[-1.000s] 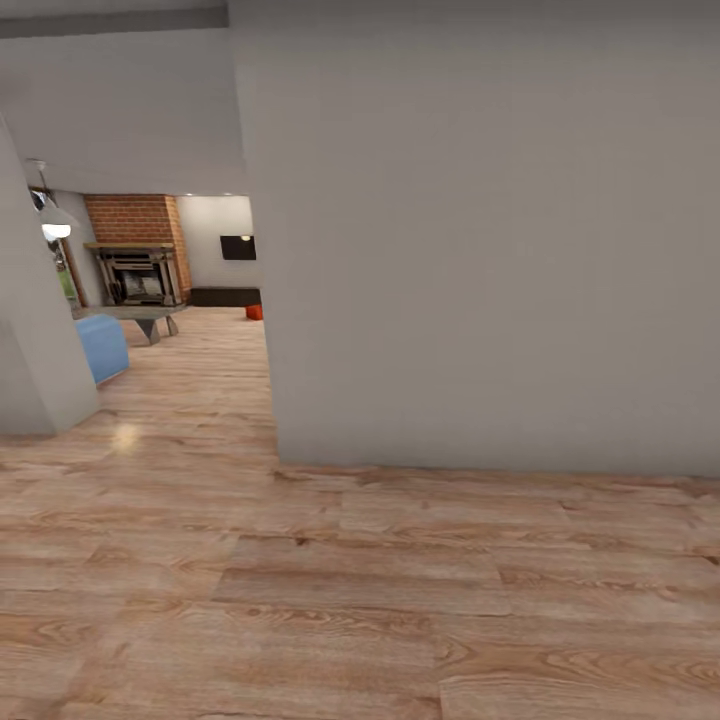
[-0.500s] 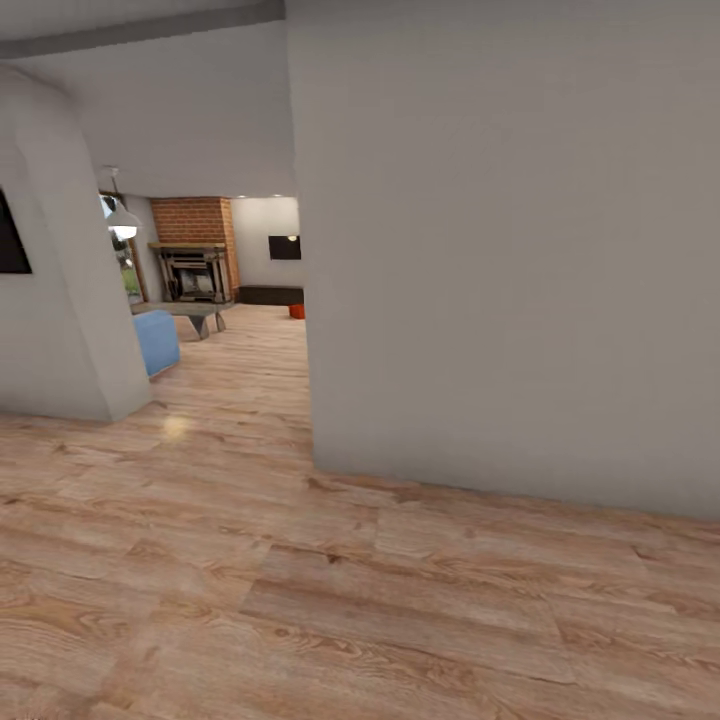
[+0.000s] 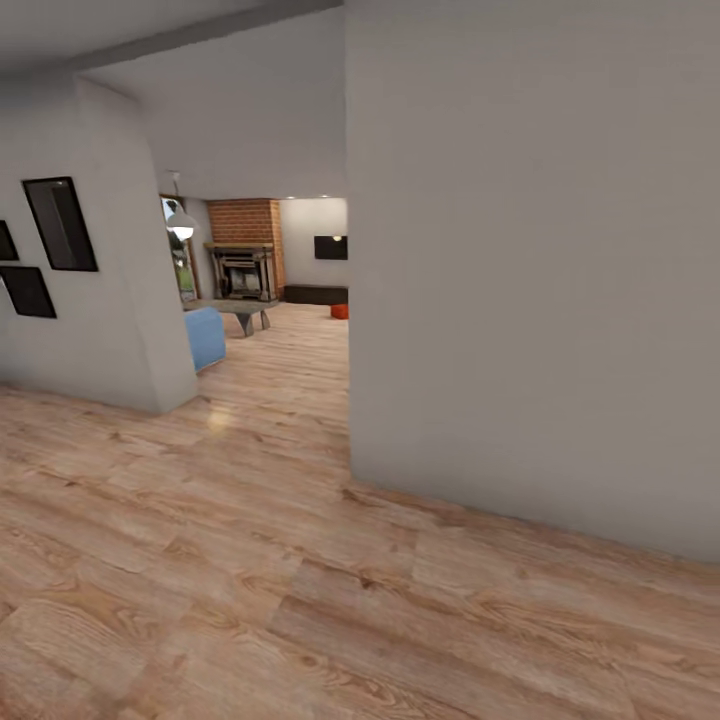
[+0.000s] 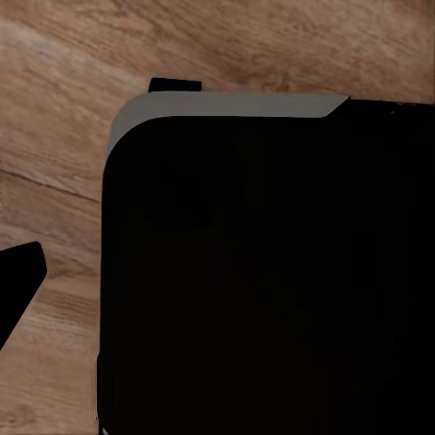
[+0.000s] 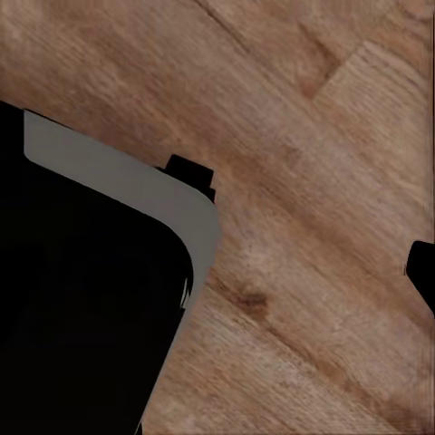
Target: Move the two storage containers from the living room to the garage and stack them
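Far down the hallway, in the living room [image 3: 290, 300], one small orange-red storage container [image 3: 340, 312] sits on the light wood planks, just past the edge of the near wall. The second container is out of view. The garage and its concrete floor are out of view. In the left wrist view a single dark fingertip [image 4: 18, 272] stands at the picture's edge, over wood planks. In the right wrist view a dark fingertip [image 5: 422, 272] also stands at the edge. Both grippers look spread wide, with nothing between the fingers.
A large grey-white wall [image 3: 540, 280] stands close at the right, its corner beside the passage. A second wall [image 3: 110, 300] with dark picture frames flanks the left. Beyond are a blue sofa [image 3: 205, 337], a bench [image 3: 240, 312], a brick fireplace [image 3: 243, 260] and a black TV [image 3: 331, 247]. My dark base [image 4: 263, 272] shows below the wrists.
The whole head picture has shifted right, so the camera has turned left. The left wall with its picture frames has come into view. The container has not moved.
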Robot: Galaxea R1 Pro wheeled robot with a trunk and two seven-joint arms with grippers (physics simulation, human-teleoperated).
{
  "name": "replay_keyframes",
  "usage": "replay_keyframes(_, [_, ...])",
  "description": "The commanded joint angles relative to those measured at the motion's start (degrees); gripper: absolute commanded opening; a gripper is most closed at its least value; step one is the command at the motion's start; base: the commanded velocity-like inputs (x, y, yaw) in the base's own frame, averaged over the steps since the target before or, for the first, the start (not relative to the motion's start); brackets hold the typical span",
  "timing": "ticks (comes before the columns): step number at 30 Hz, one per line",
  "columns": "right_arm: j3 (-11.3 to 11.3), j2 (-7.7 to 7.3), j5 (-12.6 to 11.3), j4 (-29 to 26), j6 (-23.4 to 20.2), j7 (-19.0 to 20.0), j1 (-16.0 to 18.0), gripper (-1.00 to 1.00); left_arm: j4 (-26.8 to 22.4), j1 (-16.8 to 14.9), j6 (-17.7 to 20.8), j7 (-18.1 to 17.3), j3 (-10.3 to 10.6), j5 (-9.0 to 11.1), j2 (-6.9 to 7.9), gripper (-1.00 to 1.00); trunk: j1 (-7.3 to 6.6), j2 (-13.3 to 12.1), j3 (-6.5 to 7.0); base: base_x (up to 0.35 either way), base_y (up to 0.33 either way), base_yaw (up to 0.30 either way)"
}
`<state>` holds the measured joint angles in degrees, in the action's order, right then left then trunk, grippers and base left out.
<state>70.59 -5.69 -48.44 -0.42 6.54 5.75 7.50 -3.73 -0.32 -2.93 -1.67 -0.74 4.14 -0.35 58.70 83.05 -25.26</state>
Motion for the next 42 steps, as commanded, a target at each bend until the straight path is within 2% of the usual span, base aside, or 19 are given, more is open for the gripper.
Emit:
replay_keyframes(1, [0.40,-0.03,-0.61,-0.02,0.14,0.23,0.01,1.00,0.04,-0.03,-0.14,-0.17,-0.05,0.43,0.01,1.00,0.03,0.03,-0.06,0.321,0.000,0.271])
replay_keyframes(9, [0.68,-0.06,-0.53,-0.02,0.09,0.23,-0.01,1.00,0.04,-0.03,-0.14,-0.17,-0.05,0.43,0.03,1.00,0.03,0.03,-0.06,0.321,0.000,0.186])
replay_keyframes(33, [0.67,0.08,-0.38,-0.02,0.07,0.23,0.00,1.00,0.04,-0.03,-0.14,-0.11,-0.05,0.43,0.08,1.00,0.03,0.03,-0.06,0.321,0.000,0.006])
replay_keyframes(42, [0.69,0.23,-0.34,-0.02,0.23,0.23,0.02,1.00,0.04,-0.03,-0.14,-0.09,-0.05,0.43,0.07,1.00,0.03,0.03,-0.06,0.321,0.000,0.235])
